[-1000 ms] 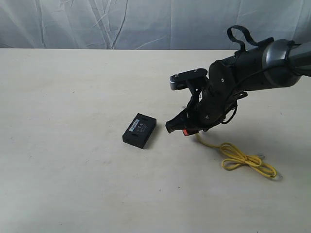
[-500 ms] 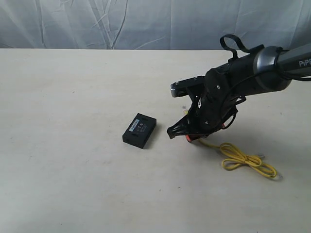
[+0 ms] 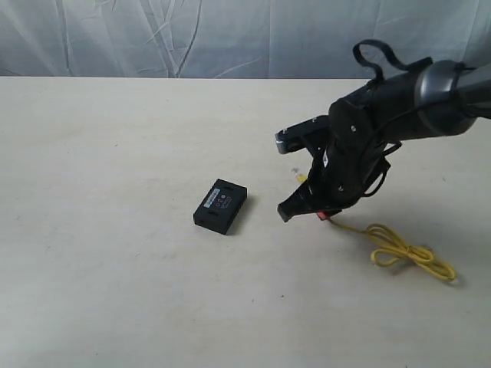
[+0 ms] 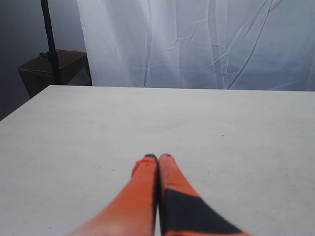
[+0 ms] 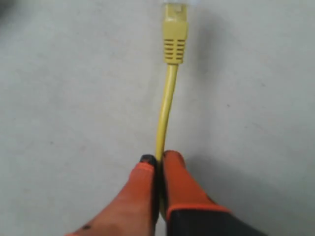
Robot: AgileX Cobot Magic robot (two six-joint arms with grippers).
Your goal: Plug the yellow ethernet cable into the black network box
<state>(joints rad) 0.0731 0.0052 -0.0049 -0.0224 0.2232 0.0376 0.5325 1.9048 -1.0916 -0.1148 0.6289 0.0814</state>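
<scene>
The yellow ethernet cable [image 5: 167, 98] is pinched behind its plug by the right fingers [image 5: 179, 182]. Its looped tail lies on the tabletop [image 3: 115, 268], apart from the black network box [image 3: 221, 205]. Gripped this far back, the plug may droop and miss the port. The left fingers [image 4: 142, 191] are pressed together, empty.

Soft, even light covers the counter [image 3: 115, 268]. I see a faint shadow beside the right fingers [image 5: 179, 182]. The left fingers [image 4: 145, 196] blur up close, with the view sharper beyond their tips.
</scene>
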